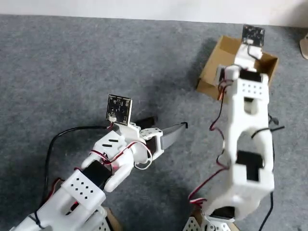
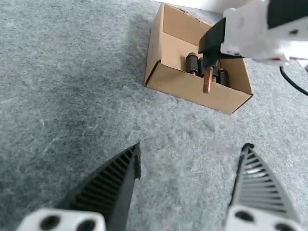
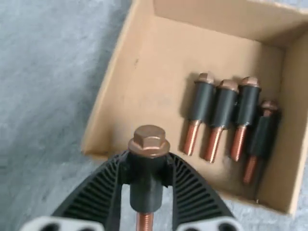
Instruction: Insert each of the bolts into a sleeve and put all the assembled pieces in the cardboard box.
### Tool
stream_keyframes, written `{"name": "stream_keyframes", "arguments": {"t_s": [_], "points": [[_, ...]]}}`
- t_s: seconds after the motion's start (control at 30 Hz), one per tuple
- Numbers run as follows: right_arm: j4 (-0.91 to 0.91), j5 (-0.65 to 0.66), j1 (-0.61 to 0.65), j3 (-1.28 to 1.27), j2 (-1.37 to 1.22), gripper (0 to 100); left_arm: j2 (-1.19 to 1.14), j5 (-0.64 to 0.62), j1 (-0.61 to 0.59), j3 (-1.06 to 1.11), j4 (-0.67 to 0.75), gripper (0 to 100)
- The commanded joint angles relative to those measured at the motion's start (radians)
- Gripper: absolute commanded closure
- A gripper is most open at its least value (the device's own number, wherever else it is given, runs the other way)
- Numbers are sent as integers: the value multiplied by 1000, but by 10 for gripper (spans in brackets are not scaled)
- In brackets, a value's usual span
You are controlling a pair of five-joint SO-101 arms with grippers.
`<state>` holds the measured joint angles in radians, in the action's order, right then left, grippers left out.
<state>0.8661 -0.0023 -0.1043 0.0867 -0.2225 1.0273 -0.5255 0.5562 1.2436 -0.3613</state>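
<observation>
Right gripper [image 3: 145,166] clamping sleeved bolt [image 3: 150,140] over cardboard box [image 3: 127,82], left gripper [image 2: 191,147] gaping empty; I am advising low release beside four assemblies [image 3: 224,113].

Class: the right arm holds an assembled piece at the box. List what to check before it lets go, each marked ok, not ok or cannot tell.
1. Bolt seated in sleeve: ok.
2. Right gripper shut on the sleeve: ok.
3. Held piece fully over the box opening: cannot tell; it hangs near one wall.
4. Free floor in the box: ok; four pieces lie to one side.
5. Left gripper clear of the box: ok; open, over the carpet.
</observation>
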Motion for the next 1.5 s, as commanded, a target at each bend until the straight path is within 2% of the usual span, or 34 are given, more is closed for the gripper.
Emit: {"name": "stream_keyframes", "arguments": {"t_s": [0.0,0.37,0.63,1.27,1.33,1.43,1.47], "points": [[51,-11,-13,248,-87,994,18,0,-10,-33,-5,692],[189,-48,-35,799,-499,994,18,0,-5,-19,0,692],[199,-74,-50,1092,-725,994,18,0,-5,-19,0,692],[193,-77,-53,1145,-947,988,18,0,-4,-19,0,692],[193,-77,-50,1145,-946,954,18,0,-4,-19,0,692],[200,-104,-50,1147,-935,832,18,0,-4,-19,0,692],[206,-101,-50,1145,-928,820,18,0,-5,-19,0,692]]}}
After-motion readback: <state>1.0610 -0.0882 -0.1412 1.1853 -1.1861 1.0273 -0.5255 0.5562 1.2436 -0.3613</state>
